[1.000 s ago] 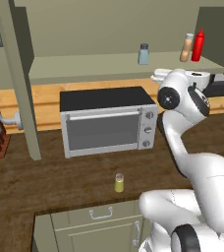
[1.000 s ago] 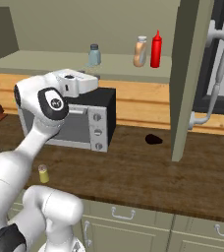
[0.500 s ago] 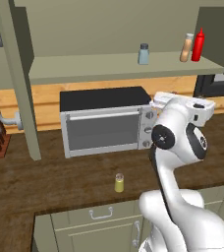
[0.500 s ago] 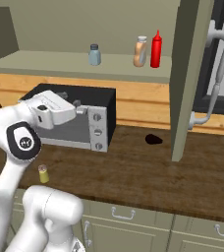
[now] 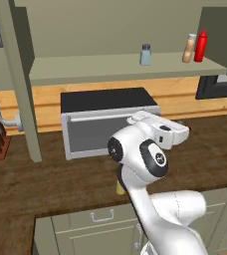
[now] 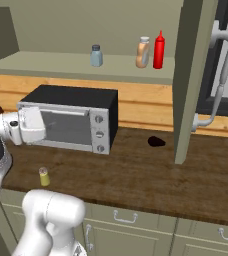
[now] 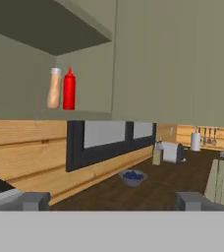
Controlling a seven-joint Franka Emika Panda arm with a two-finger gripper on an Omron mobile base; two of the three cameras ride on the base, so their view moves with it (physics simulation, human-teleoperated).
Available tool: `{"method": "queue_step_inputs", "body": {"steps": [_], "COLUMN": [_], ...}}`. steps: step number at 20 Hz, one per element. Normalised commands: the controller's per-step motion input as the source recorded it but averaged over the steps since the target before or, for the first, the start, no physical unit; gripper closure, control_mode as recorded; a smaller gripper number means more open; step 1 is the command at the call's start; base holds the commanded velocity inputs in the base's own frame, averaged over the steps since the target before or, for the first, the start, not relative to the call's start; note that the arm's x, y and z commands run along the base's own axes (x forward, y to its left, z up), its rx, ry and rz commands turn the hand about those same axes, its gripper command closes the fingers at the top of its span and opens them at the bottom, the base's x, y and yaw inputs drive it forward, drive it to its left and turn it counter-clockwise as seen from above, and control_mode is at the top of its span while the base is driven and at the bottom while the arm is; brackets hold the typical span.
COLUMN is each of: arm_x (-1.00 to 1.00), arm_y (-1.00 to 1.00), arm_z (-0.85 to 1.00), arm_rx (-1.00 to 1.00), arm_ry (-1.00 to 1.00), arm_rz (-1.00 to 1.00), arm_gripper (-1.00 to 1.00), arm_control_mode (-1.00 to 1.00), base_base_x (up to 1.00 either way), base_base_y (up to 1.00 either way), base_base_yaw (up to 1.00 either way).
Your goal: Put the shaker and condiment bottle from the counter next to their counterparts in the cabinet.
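With the claw wide open and empty, lower it squarely over the shaker standing lower left on the bench, gripping below its cap

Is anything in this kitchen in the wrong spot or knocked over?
The dark condiment bottle is knocked over on the counter, right of the toaster oven. The yellow shaker stands on the counter, while the blue-grey shaker, tan bottle and red bottle stand upright on the cabinet shelf.
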Motion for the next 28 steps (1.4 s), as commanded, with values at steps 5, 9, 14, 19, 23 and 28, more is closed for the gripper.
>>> {"method": "queue_step_inputs", "body": {"steps": [5, 9, 14, 19, 23, 28], "arm_x": [-0.05, -0.12, -0.19, -0.05, 0.00, 0.01], "arm_y": [0.12, 0.26, 0.42, 0.67, 0.62, 0.43], "arm_z": [-1.00, -0.97, -0.63, -0.46, -0.39, -0.12], "arm_rx": [0.00, -0.02, 0.00, -0.01, 0.00, 0.00], "arm_ry": [-0.07, -0.04, -0.02, -0.01, 0.00, 0.00], "arm_rz": [-0.15, -0.12, -0.19, -0.22, -0.21, -0.15], "arm_gripper": [-1.00, -1.00, -1.00, -1.00, -1.00, -1.00], "arm_control_mode": [-1.00, -1.00, -1.00, -1.00, -1.00, -1.00], "base_base_x": [0.00, 0.00, 0.00, 0.00, 0.00, 0.00], "base_base_y": [0.00, 0.00, 0.00, 0.00, 0.00, 0.00], "base_base_yaw": [0.00, 0.00, 0.00, 0.00, 0.00, 0.00]}}
